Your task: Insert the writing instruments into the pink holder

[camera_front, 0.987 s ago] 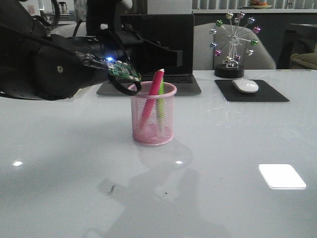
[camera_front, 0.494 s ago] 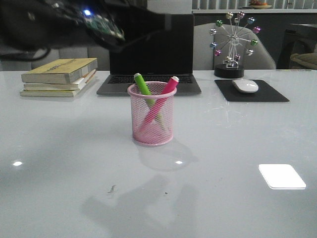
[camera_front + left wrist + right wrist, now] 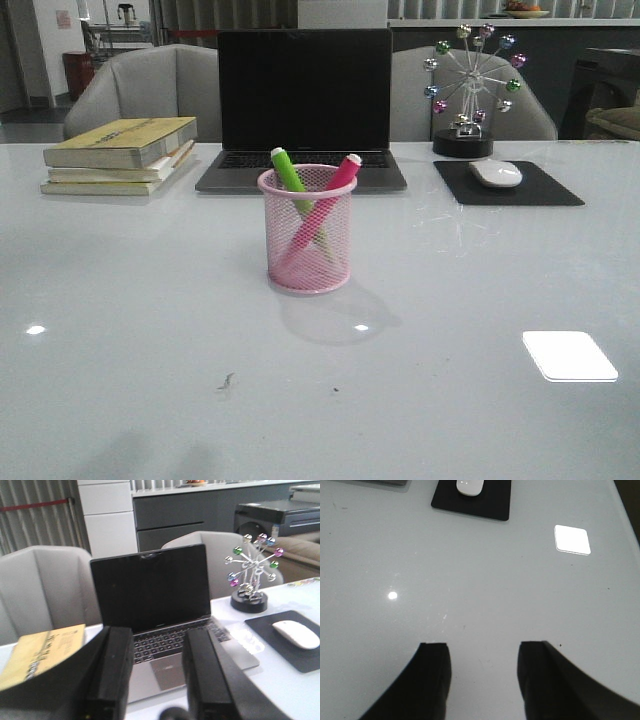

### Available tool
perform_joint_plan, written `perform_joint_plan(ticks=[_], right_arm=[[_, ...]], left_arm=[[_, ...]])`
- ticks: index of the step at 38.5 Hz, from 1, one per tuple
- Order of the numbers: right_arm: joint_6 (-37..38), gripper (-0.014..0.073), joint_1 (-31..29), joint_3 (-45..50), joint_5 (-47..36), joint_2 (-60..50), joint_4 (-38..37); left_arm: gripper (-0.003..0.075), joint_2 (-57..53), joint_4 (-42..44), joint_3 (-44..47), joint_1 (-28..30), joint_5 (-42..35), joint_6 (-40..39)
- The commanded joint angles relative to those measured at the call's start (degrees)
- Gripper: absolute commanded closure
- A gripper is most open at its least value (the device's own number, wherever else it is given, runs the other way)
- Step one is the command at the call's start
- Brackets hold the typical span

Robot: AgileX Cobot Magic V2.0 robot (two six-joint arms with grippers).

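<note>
Pink holder (image 3: 308,230): wire-mesh cup, upright mid-table in front of the laptop (image 3: 303,105); likely light, easily tipped, best steadied at the rolled rim. Contents: green marker (image 3: 290,172) and pink marker (image 3: 338,182), crossed, leaning on opposite rim sides; probably rigid, smooth, best gripped mid-barrel. Left gripper (image 3: 157,672): spread, empty. Right gripper (image 3: 482,680): spread, empty, above bare table (image 3: 485,580).

Pink mesh holder (image 3: 308,245) upright, table ctr. Green marker (image 3: 291,181) leans to 11 o'clock, pink marker (image 3: 330,198) to 1, crossed inside.
</note>
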Motion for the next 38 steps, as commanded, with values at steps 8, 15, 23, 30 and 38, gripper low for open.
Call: perform_joint_plan(ticks=[8,15,23,30,38], right_arm=[[-0.3,0.0159,-0.3,-1.4,-4.3,-0.4,-0.3],[-0.3,0.0159,-0.3,-1.4,-4.3,-0.4,-0.3],[-0.3,0.0159,-0.3,-1.4,-4.3,-0.4,-0.3],[-0.3,0.0159,-0.3,-1.4,-4.3,-0.4,-0.3],[-0.3,0.0159,-0.3,-1.4,-4.3,-0.4,-0.3]], left_arm=[[0.0389,-14.8,0.4,-1.5,8.5,10.5,0.4],[0.0389,-22.0,5.5,-1.5,15.3,18.6,0.4],[0.0400,-29.0,5.6,-1.4,20.0,32.2,0.4],[0.0508,-34.2,2.5,2.0,20.3,34.5,0.4],[0.0577,-40.5,1.0,9.0,20.3,34.4,0.4]])
